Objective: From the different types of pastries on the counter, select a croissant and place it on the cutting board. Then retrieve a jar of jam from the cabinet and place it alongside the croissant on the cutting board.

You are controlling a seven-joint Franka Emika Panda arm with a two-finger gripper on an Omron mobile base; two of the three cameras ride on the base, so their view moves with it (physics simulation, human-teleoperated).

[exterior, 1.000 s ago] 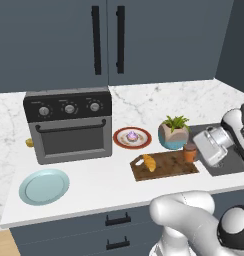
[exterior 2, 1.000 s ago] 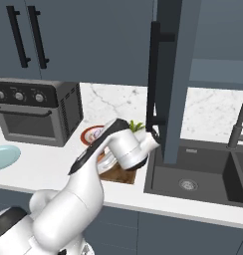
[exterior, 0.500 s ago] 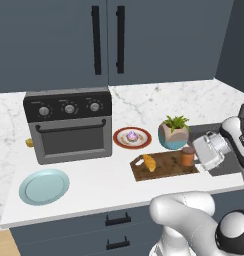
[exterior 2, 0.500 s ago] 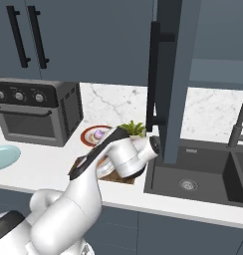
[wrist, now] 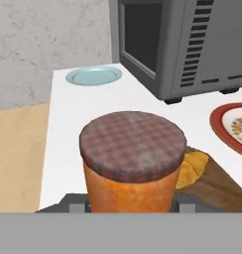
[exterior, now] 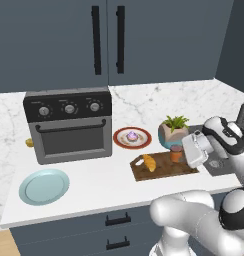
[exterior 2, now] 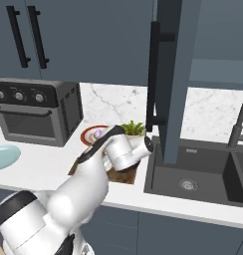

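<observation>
The left base view took in the whole bench (exterior: 94,185): a grey toaster oven (exterior: 69,125) at the left, a pale blue plate (exterior: 44,186) in front of it, and a red-rimmed plate (exterior: 132,138) carrying the purple-frosted pastry (exterior: 131,135). The dark wooden cutting board (exterior: 164,167) lay right of that, with the croissant (exterior: 150,162) on its left half. The jar of jam (exterior: 176,154) was held above the board's back right part, just in front of a potted plant (exterior: 173,131), and the hand (exterior: 186,154) reached it from the right. The closed cabinet (exterior: 106,40) with 2 black bar handles hung above.

The right base view showed what the first did not: an open cabinet door (exterior 2: 171,74) seen edge-on above a dark sink (exterior 2: 193,174) with a black faucet (exterior 2: 238,129). Here the arm covered most of the cutting board (exterior 2: 126,177), so jar and croissant could not be made out; the plant's leaves (exterior 2: 133,128) and the red-rimmed plate (exterior 2: 91,133) peeked out behind the wrist.

The hand view looked along the jar of jam (wrist: 132,163) at close range: its checked brown lid and orange body sat between the 2 fingertips (wrist: 76,204), clamped from both sides. The croissant (wrist: 192,168) lay just beyond it on the board (wrist: 217,183), with the toaster oven (wrist: 192,44), the red-rimmed plate (wrist: 232,124) and the blue plate (wrist: 93,76) further off.
</observation>
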